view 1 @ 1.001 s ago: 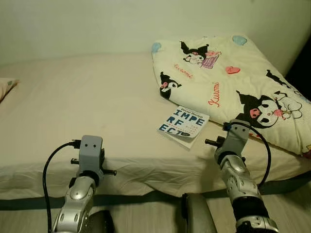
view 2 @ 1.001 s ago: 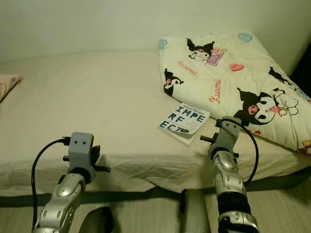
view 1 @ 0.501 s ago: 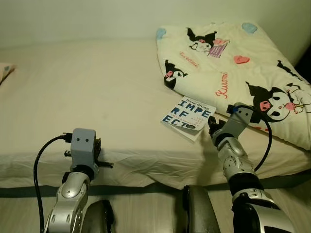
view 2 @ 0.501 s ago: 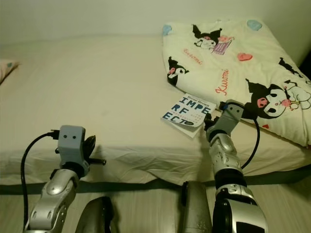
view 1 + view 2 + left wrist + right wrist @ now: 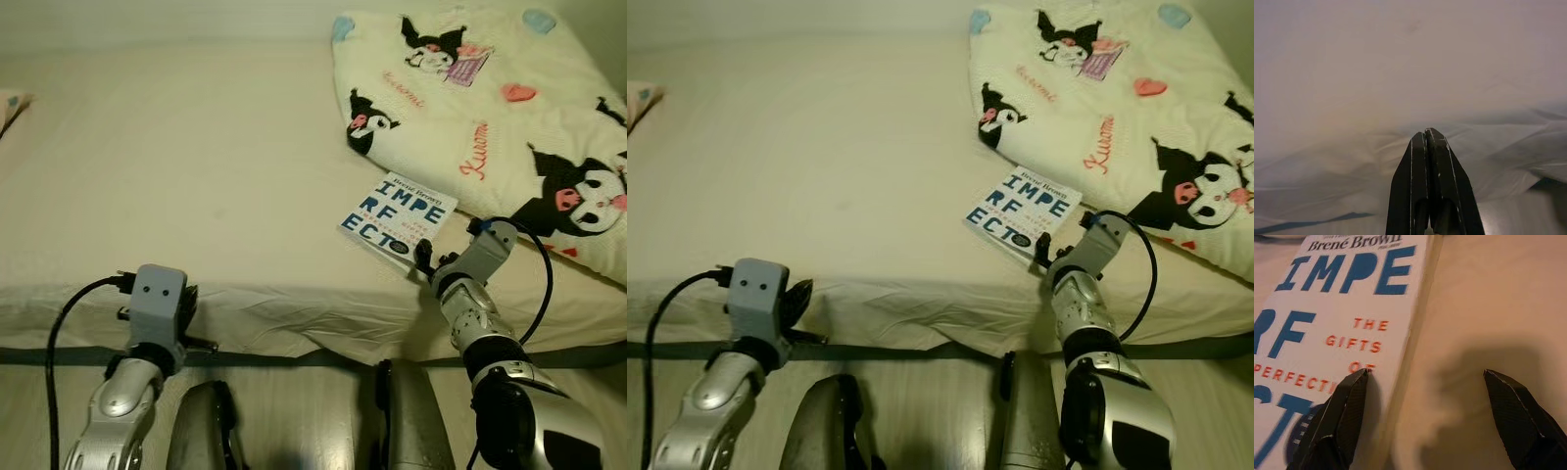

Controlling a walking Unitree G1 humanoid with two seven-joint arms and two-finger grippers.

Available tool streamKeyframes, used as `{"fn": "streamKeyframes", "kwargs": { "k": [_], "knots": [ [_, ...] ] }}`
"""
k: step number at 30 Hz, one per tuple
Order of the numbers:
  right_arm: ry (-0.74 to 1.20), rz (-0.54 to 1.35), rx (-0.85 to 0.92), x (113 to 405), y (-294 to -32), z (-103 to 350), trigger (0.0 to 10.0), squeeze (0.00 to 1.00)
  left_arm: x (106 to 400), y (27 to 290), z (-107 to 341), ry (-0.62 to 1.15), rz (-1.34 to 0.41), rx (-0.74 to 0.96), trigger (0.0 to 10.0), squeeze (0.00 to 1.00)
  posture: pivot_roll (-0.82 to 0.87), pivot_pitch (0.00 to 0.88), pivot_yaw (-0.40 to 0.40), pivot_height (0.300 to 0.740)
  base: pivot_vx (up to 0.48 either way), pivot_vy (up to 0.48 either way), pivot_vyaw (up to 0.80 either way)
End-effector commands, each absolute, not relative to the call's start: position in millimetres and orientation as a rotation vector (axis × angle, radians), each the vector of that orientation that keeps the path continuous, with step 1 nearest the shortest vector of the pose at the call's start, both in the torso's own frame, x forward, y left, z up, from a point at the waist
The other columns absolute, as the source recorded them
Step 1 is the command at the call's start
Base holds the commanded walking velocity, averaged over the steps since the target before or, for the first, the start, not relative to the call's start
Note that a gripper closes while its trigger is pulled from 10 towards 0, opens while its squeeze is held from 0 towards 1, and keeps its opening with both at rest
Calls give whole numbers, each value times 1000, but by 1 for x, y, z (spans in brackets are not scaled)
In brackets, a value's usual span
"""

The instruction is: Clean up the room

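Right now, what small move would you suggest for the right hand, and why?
Probably ease the right hand forward and close: its open fingers straddle the edge of the book, one tip over the cover, the other over the bed sheet.

One book (image 5: pixel 398 213), one blanket (image 5: pixel 495 127), one bed (image 5: pixel 196 176).

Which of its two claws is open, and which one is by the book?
The right gripper, fingers spread over the white book's edge. The left gripper is shut, near the bed's front edge.
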State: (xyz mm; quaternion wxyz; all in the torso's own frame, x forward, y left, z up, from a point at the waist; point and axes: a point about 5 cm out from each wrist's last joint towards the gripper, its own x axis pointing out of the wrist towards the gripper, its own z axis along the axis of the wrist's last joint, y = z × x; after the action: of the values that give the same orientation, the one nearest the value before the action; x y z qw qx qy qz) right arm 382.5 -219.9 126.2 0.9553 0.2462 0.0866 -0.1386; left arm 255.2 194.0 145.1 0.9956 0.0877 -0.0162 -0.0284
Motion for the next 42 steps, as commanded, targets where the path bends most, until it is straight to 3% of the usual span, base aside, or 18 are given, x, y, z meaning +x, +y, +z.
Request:
{"fn": "streamKeyframes", "kwargs": {
  "k": [1, 8, 16, 17, 18, 19, 22, 30, 42],
  "knots": [
    [222, -293, 526, 378, -218, 113, 10000, 1000, 250, 202, 140, 7, -39, 199, 10000, 0, 140, 409, 55, 515, 0, 0, 0],
    [161, -214, 655, 378, -210, 111, 10000, 1000, 233, 219, 157, 4, -25, 281, 10000, 0, 228, 439, 79, 515, 0, 0, 0],
    [190, -203, 675, 375, -204, 103, 10000, 1000, 223, 227, 166, 3, -14, 350, 10000, 0, 259, 446, 84, 515, 0, 0, 0],
    [184, -201, 761, 375, -201, 102, 10000, 776, 220, 229, 169, 5, -15, 376, 10000, 0, 290, 444, 99, 515, 0, 0, 0],
    [179, -191, 857, 375, -195, 100, 10000, 20, 217, 230, 173, 5, -15, 392, 10000, 0, 298, 447, 105, 515, 0, 0, 0],
    [179, -191, 857, 375, -195, 100, 10000, 20, 217, 230, 173, 5, -15, 392, 10000, 0, 298, 447, 105, 515, 0, 0, 0],
    [237, -128, 1072, 373, -168, 90, 10000, 0, 213, 231, 179, 6, -18, 420, 10000, 0, 302, 456, 109, 515, 0, 0, 0],
    [324, -87, 1059, 375, -147, 89, 10000, 0, 213, 230, 181, 13, -13, 425, 10000, 0, 289, 454, 107, 515, 0, 0, 0],
    [352, -49, 978, 382, -145, 101, 10000, 0, 213, 224, 181, 19, -3, 407, 10000, 0, 277, 446, 98, 515, 0, 0, 0]
  ]
}}
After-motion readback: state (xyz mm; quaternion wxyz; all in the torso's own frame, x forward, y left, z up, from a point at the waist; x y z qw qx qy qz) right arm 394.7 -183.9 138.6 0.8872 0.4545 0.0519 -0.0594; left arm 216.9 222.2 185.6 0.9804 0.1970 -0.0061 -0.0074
